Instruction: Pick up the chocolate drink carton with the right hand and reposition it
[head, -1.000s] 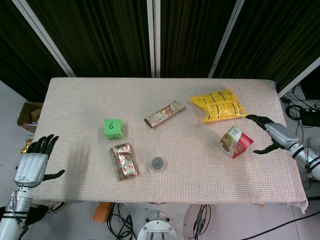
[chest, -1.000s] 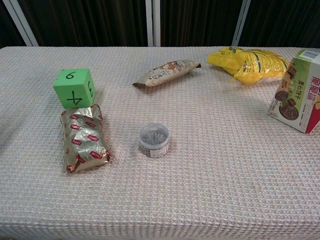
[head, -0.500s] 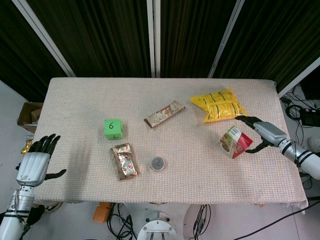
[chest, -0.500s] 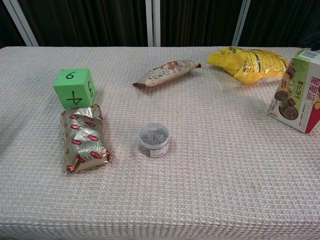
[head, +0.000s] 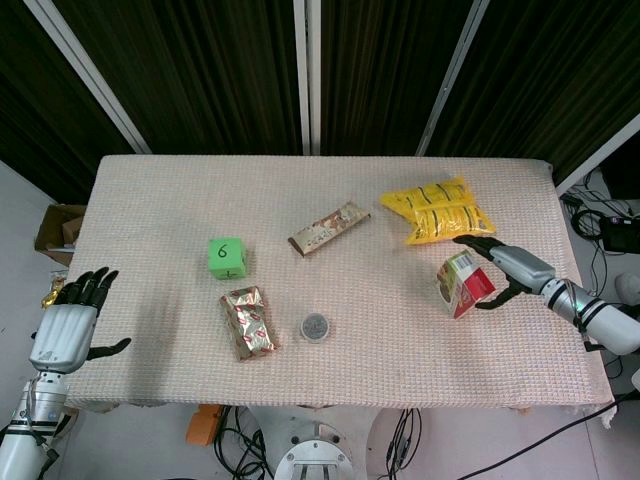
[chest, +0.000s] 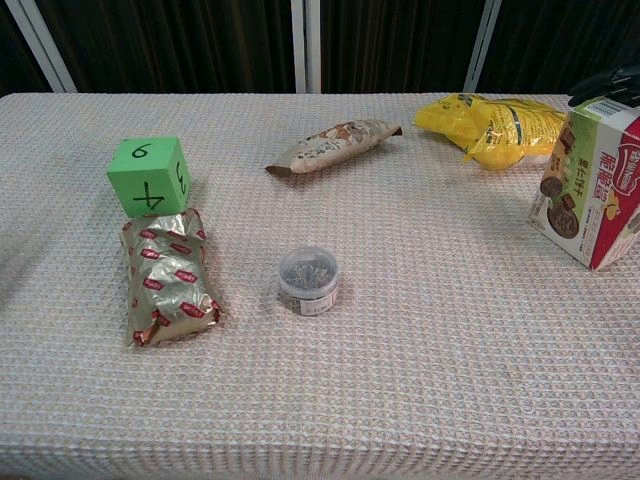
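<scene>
The right hand (head: 503, 268) reaches in from the table's (head: 150, 200) right edge, fingers wrapped around the tilted carton (head: 463, 284) just in front of the yellow bag (head: 438, 210). The left hand (head: 68, 322) hangs off the left side, fingers spread, holding nothing.

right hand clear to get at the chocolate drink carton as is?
Probably yes. The right hand is already at the chocolate drink carton, fingers spread around its far side; nothing lies between them. Firm grip not confirmed.
</scene>
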